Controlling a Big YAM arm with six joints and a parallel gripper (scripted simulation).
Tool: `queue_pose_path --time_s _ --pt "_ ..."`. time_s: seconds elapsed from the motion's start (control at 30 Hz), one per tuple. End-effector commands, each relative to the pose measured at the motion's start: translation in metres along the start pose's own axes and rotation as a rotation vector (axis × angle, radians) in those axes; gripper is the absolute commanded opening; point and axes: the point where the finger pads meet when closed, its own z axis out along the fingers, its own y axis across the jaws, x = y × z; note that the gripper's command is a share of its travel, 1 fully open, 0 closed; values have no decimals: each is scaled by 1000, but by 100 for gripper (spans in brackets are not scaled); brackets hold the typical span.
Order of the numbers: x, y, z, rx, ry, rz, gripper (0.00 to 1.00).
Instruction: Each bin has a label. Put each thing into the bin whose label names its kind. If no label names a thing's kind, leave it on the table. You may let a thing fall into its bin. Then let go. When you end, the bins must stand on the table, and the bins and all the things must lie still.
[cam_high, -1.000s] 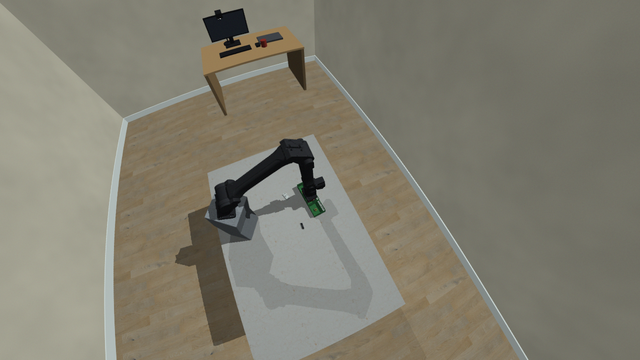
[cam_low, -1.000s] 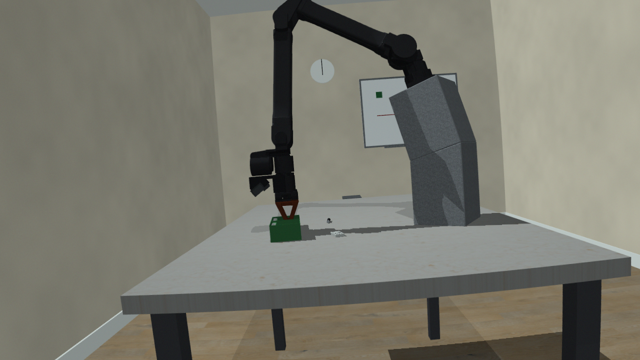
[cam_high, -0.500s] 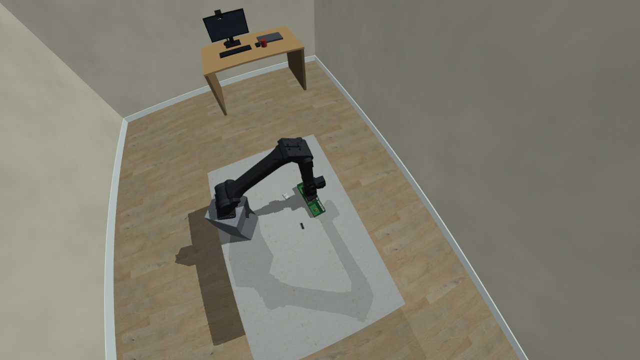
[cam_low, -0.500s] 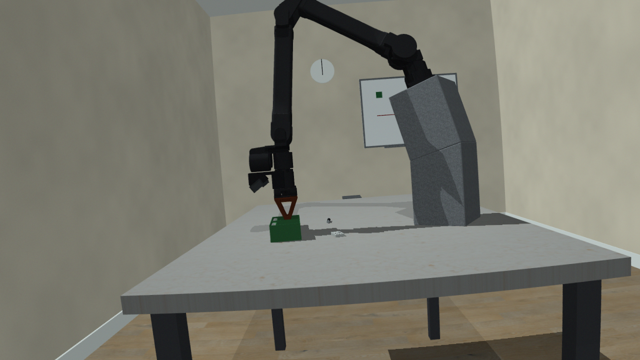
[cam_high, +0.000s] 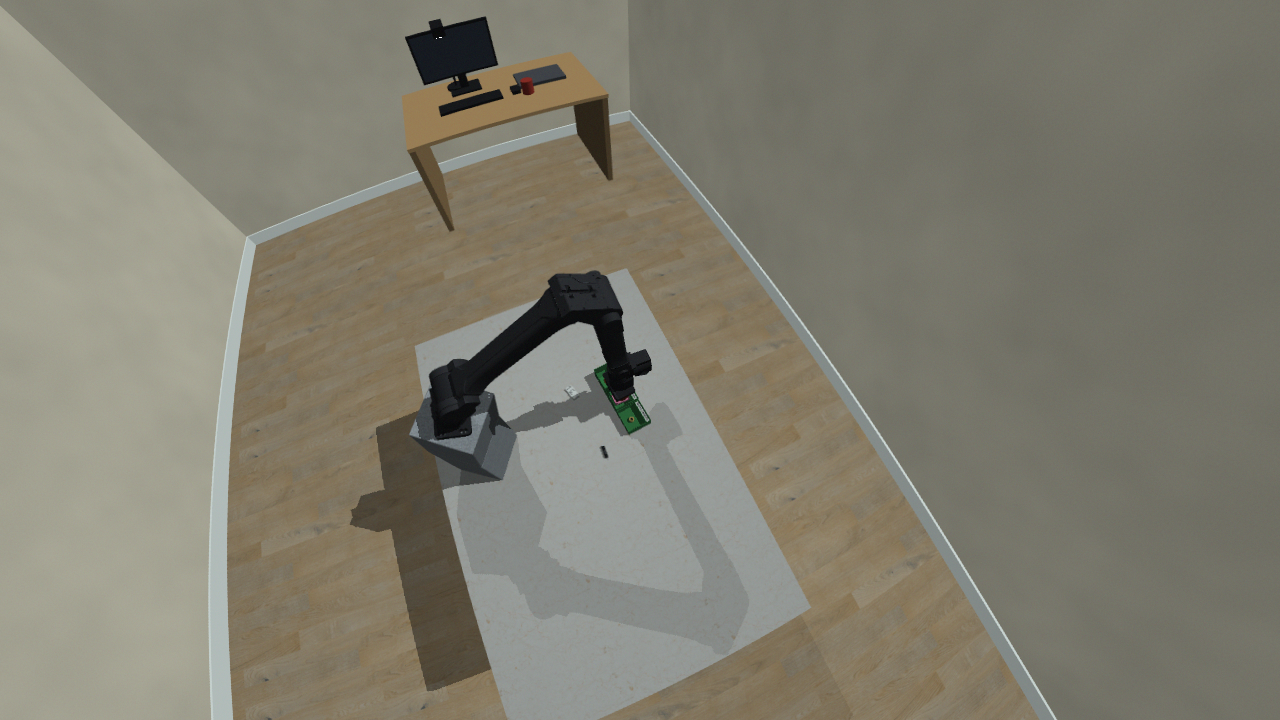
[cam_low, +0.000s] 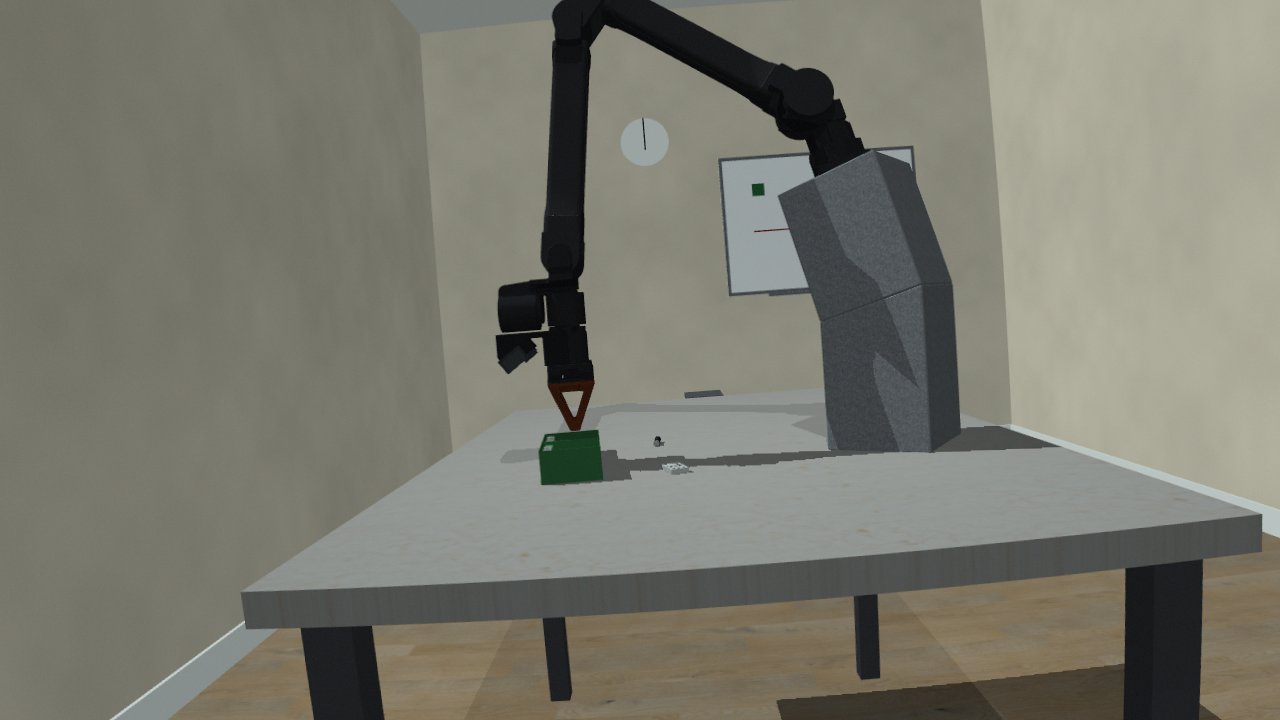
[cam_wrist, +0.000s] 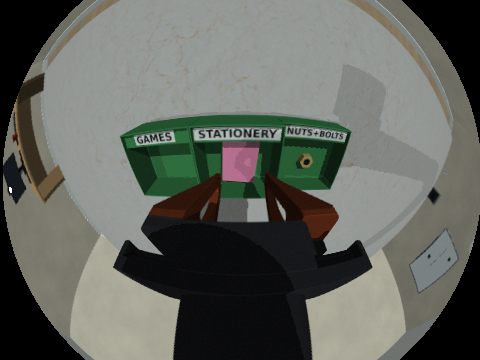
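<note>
Fingers: the black arm's gripper (cam_low: 572, 419) hangs just above the green three-compartment bin (cam_low: 571, 462) with its rust-brown fingers part-spread and nothing pinched.
Pink rectangular block: (cam_wrist: 239, 163) lies in the middle compartment, labelled STATIONERY, apart from both fingers. Judged delivered.
Brass nut: (cam_wrist: 306, 160) lies in the NUTS+BOLTS compartment.
GAMES compartment: nothing visible inside.
Small white dotted piece: (cam_low: 675, 467) lies on the grey bench (cam_low: 805, 519), near the bin. Likely a game piece, so judged next.
Handling: probably light, rigid and smooth. It could squirt out of a skewed pinch. Take it across two opposite flat sides, fingers square and low.
Small black item: (cam_low: 658, 439) lies on the bench, farther off. Too small to tell its kind.
</note>
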Motion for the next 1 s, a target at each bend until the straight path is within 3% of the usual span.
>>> queue_pose_path --time_s 0.0,0.07,0.2,0.3,0.97 --pt "-11 7 -15 -2 -20 -2 45" --pt "-10 7 -25 -1 -20 -2 45" --pt "-13 7 -27 -1 -24 -1 45" --pt "0 11 -14 -3 5 -6 45" --pt "5 13 -10 -3 5 -6 45"
